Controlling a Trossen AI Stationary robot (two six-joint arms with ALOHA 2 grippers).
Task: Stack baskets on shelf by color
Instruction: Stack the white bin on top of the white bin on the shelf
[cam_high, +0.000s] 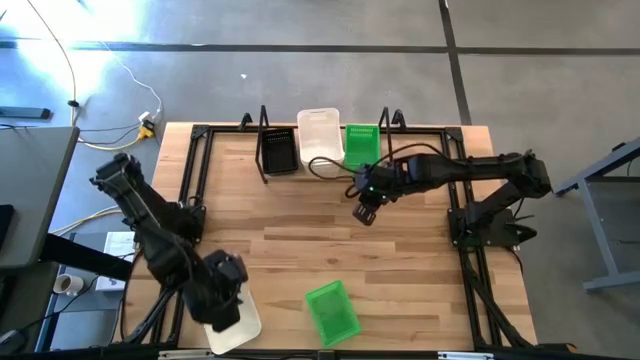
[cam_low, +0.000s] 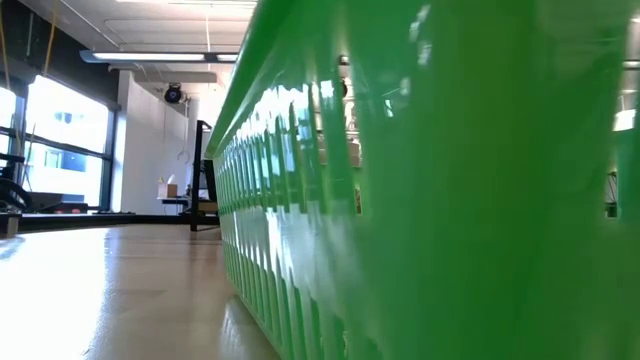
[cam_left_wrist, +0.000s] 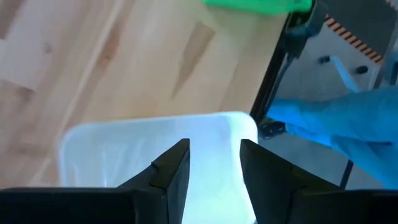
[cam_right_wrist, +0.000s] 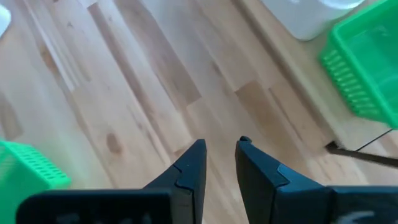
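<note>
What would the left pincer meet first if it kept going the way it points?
Most likely the white basket at the table's near edge: the left pincer is open and aimed at its rim, which shows right beyond the fingertips. How far above it the pincer sits is unclear.

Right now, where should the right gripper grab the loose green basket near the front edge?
Probably a long side wall of the green basket, from straight above. It lies flat, open side up and skewed to the table edges, so one finger can drop inside. Turn the empty right gripper to match.
</note>
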